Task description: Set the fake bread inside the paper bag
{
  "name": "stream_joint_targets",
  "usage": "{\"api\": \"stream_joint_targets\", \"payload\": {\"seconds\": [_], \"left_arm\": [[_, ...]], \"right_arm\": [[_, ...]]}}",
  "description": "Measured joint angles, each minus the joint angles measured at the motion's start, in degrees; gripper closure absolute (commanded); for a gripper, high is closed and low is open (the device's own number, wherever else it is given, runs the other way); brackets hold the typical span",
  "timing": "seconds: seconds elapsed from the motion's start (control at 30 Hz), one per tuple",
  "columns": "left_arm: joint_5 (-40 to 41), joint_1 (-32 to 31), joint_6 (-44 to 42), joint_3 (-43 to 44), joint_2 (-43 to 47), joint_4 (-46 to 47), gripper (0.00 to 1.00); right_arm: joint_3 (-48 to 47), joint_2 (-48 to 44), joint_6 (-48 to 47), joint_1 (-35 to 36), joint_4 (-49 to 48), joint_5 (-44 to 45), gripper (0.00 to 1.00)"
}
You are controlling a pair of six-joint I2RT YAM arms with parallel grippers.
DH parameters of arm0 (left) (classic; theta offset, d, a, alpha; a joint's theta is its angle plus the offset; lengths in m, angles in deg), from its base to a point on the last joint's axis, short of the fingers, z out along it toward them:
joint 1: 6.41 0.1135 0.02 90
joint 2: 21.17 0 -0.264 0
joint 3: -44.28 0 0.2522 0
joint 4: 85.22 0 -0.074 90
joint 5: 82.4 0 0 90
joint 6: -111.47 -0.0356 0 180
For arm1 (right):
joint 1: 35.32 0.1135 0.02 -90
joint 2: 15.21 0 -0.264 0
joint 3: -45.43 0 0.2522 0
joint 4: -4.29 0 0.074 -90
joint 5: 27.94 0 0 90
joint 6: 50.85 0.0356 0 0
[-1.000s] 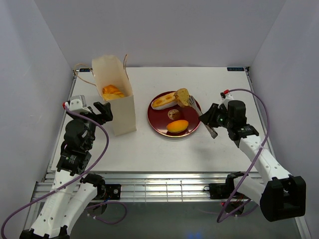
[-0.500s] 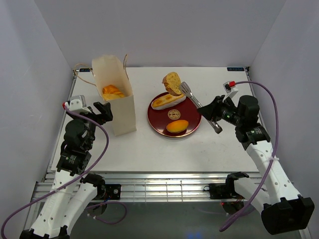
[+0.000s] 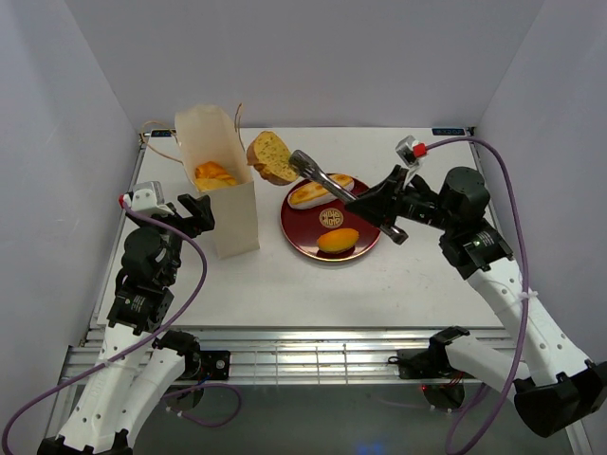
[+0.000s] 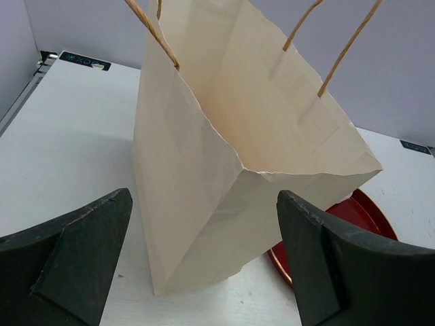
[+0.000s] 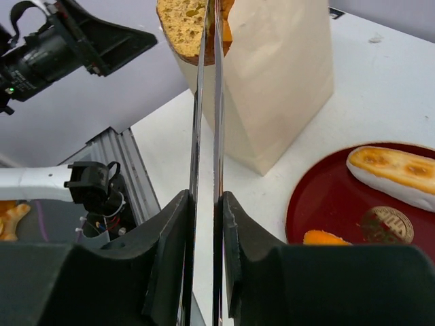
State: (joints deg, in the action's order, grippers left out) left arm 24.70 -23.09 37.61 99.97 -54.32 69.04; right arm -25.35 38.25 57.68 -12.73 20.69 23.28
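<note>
The cream paper bag (image 3: pixel 220 180) stands upright at the table's left, with an orange pastry (image 3: pixel 213 174) inside. My right gripper (image 3: pixel 387 202) is shut on the silver tongs (image 3: pixel 334 182), which pinch a golden bread piece (image 3: pixel 269 156) in the air just right of the bag's top. In the right wrist view the tongs (image 5: pixel 206 122) hold the bread (image 5: pixel 189 27) in front of the bag (image 5: pixel 279 75). The dark red plate (image 3: pixel 303 230) holds a long cream-striped roll (image 3: pixel 318 191) and an orange bun (image 3: pixel 338 240). My left gripper (image 4: pixel 204 265) is open on either side of the bag's near corner (image 4: pixel 197 204), not touching it.
White walls close in the table on three sides. The metal rail runs along the near edge (image 3: pixel 303 346). The bag's string handles (image 4: pixel 340 47) stick up above its mouth.
My right arm has swung left and up, carrying the bread in the tongs from the plate to beside the bag's top. The left arm has not moved.
</note>
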Motion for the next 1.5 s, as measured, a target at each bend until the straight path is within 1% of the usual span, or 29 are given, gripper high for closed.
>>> {"api": "stream_joint_targets", "payload": {"seconds": [0.17,0.37,0.6,0.83,1.0,1.1,1.13,1.17,1.2,1.5], "left_arm": [[0.0,0.0,0.0,0.0,0.2,0.0,0.02],[0.0,0.0,0.0,0.0,0.8,0.0,0.02],[0.0,0.0,0.0,0.0,1.1,0.0,0.02],[0.0,0.0,0.0,0.0,1.3,0.0,0.02],[0.0,0.0,0.0,0.0,1.5,0.0,0.02],[0.0,-0.1,0.0,0.0,1.5,0.0,0.02],[0.0,-0.1,0.0,0.0,1.5,0.0,0.02],[0.0,-0.2,0.0,0.0,1.5,0.0,0.02],[0.0,-0.3,0.0,0.0,1.5,0.0,0.02],[0.0,-0.4,0.0,0.0,1.6,0.0,0.02]], "right_arm": [[-6.0,5.8,-1.5,7.3,-0.8,1.7,0.71],[-15.5,15.3,-2.5,12.9,-1.4,6.1,0.74],[-24.0,24.7,-0.9,13.8,-2.9,10.1,0.73],[-32.4,34.5,1.0,14.1,-2.9,10.3,0.74],[-34.7,38.4,1.6,14.4,-2.6,11.0,0.73],[-35.4,39.6,2.1,14.6,-2.4,11.6,0.64],[-35.8,40.0,2.2,14.6,-2.3,11.7,0.55],[-36.4,40.5,2.4,14.6,-2.1,11.7,0.51],[-37.0,40.9,2.4,14.6,-2.1,11.8,0.50],[-38.5,41.7,2.3,14.6,-1.0,11.6,0.48]]}}
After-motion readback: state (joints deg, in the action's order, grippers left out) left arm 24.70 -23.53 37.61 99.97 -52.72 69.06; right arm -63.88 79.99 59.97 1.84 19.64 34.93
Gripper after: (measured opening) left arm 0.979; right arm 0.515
